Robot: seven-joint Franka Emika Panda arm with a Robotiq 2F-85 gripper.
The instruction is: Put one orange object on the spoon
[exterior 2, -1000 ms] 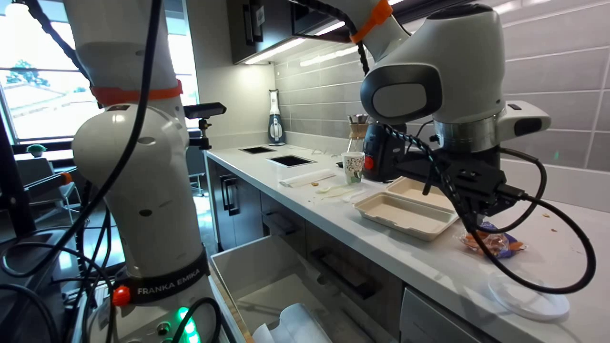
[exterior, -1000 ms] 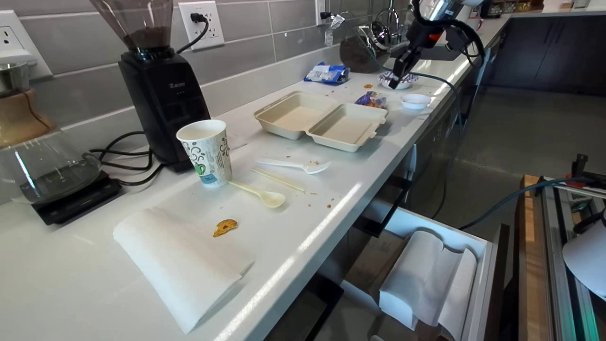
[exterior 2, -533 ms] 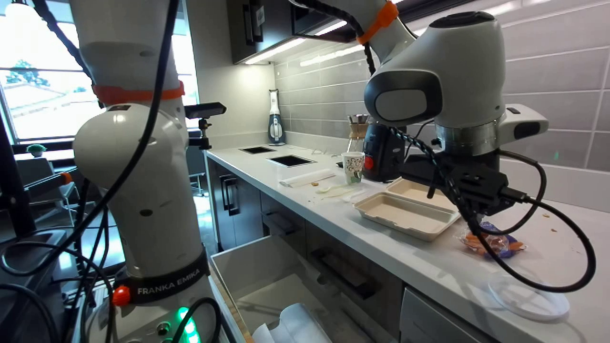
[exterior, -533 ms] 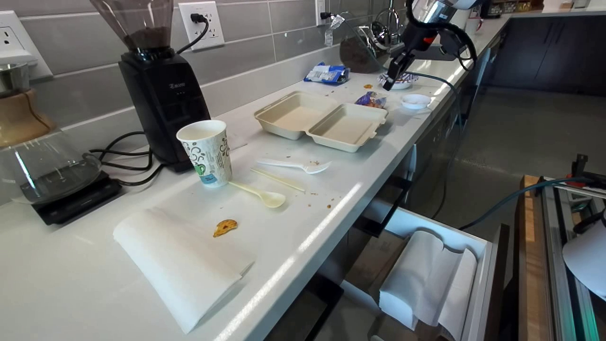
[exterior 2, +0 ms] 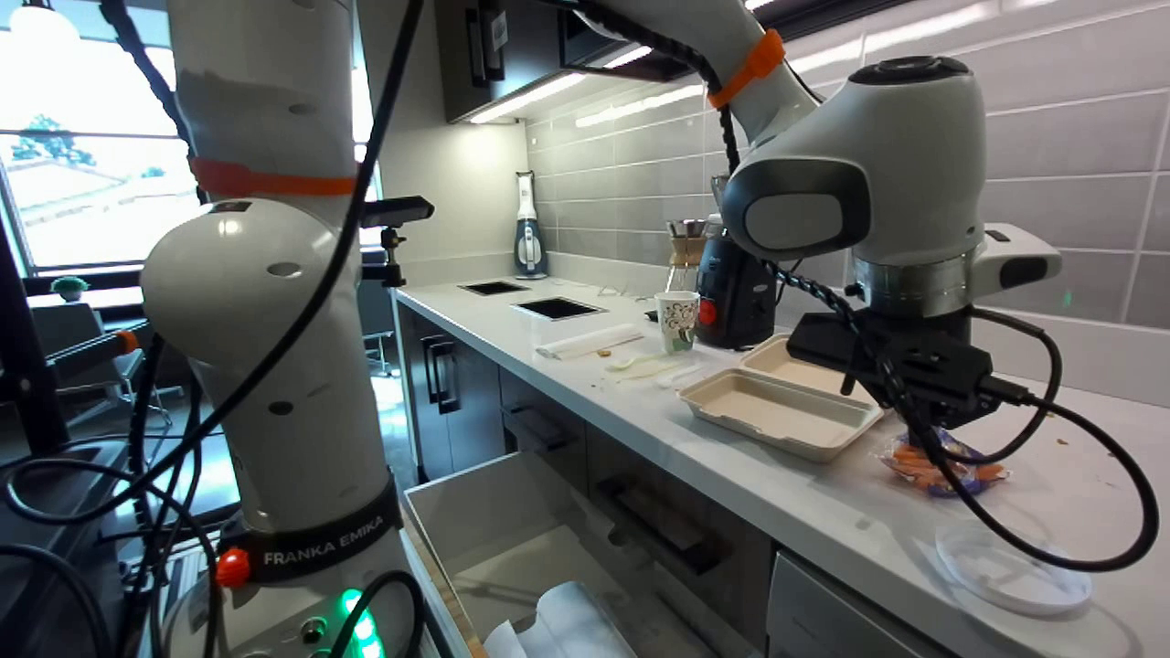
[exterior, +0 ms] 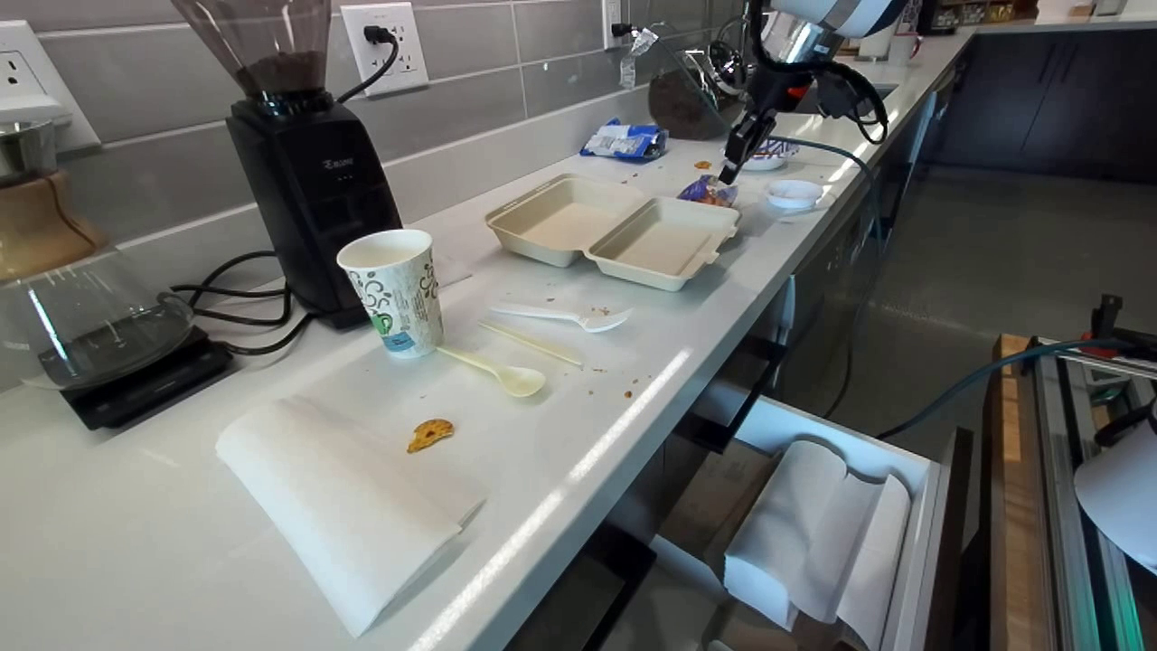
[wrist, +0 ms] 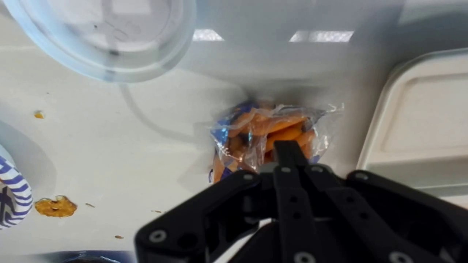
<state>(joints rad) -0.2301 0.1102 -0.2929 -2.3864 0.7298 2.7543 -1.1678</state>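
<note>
1. A long, glossy white bench [exterior: 551, 434] runs towards 1 o'clock in an exterior view and carries the smaller things.
2. A white, jointed robot arm [exterior 2: 914, 155] reaches over the bench in an exterior view.
3. A tall black coffee grinder [exterior: 312, 208] with a see-through top stands at 10 o'clock in an exterior view.
4. A beige, hinged takeaway box [exterior: 615, 226] lies open at 3 o'clock from the grinder.
5. The robot's black, jointed fingers [wrist: 287, 155] are together at their tips; in the wrist view they reach in from 5 o'clock.
6. A white paper cup [exterior: 393, 294] printed with dark scrolls stands upright at 8 o'clock from the box.
7. A crinkled clear-and-blue plastic bag [wrist: 252, 142] lies just beside the box, apart from it, at 9 o'clock in the wrist view. The tips of the fingers overlap it there; whether they touch it, I cannot tell.
8. A slim, pale yellowish-white plastic spoon [exterior: 511, 375] lies at 4 o'clock from the cup, handle end right by the cup's base.
9. A flat orange-brown crisp [exterior: 430, 434] lies near the spoon, at 8 o'clock from its bowl.
10. Smooth, elongated, bright orange pieces [wrist: 287, 134] lie inside the bag, at 12 o'clock from the tips of the fingers; which one the task means, I cannot tell.
</note>
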